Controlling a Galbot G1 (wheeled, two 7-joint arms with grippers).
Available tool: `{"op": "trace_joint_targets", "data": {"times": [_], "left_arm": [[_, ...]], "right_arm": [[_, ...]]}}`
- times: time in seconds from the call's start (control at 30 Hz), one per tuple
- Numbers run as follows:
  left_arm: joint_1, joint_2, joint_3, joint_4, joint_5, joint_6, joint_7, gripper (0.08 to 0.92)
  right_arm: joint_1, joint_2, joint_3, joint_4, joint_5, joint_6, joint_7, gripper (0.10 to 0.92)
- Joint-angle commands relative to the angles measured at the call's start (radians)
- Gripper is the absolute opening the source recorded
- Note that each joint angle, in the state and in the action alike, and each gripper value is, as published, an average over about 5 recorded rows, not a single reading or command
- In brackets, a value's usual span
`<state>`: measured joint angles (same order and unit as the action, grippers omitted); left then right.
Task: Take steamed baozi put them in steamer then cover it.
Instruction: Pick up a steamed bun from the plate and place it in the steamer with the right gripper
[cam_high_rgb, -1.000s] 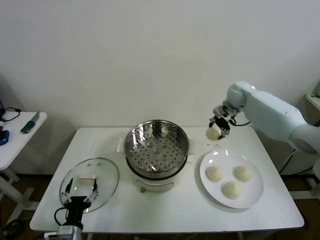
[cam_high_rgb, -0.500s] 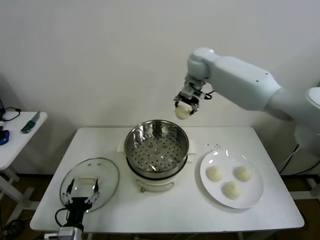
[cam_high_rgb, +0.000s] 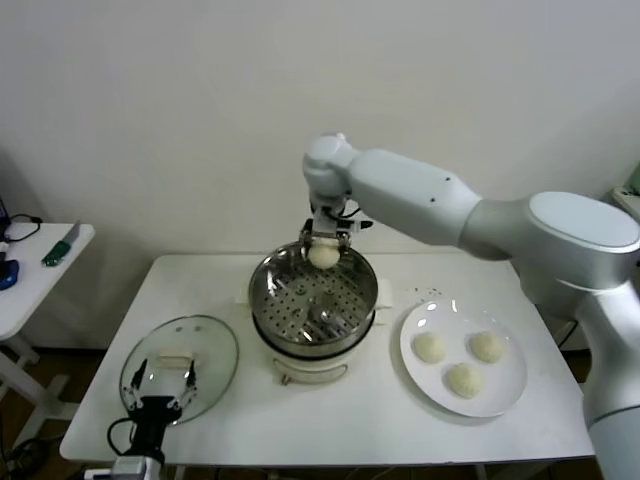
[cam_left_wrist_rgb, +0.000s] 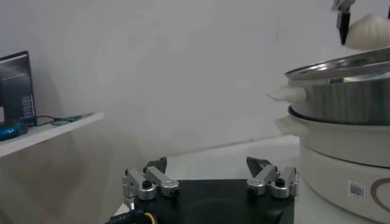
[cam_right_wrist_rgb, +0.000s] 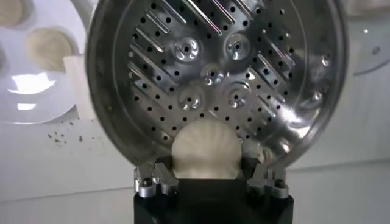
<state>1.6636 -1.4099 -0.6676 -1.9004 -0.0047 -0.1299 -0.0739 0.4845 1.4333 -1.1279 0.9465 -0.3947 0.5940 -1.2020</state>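
Above steamer rear rim: right pincer clamps one baozi over perforated tray | On plate, right of steamer: three baozi | At table front-left, over glass lid: left pincer idle, fingers wide apart

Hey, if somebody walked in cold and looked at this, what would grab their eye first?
Probably the right gripper reaching across the table, holding one baozi over the far rim of the shiny steamer, whose perforated tray is bare. Next, three more buns sit on the white plate to the steamer's right. The glass lid lies at the front left, with the open left gripper over it.
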Motion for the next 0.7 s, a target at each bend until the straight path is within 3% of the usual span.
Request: {"op": "trace_joint_targets", "data": {"times": [0.03,0.43,0.7], "left_arm": [[0.005,0.007,-0.002,0.001,-0.006,-0.001,0.000,0.823],[0.025,0.024,-0.017,0.017,-0.030,-0.013,-0.002,0.823],[0.028,0.021,-0.016,0.015,-0.031,-0.014,-0.003,0.823]], "right_arm": [[-0.121,0.093,0.034,-0.105,-0.170,0.060,0.016,0.713],[-0.151,0.143,0.043,-0.190,-0.158,0.062,0.016,0.718],[-0.143,0.146,0.067,-0.193,-0.154,0.066,0.001,0.818]]}}
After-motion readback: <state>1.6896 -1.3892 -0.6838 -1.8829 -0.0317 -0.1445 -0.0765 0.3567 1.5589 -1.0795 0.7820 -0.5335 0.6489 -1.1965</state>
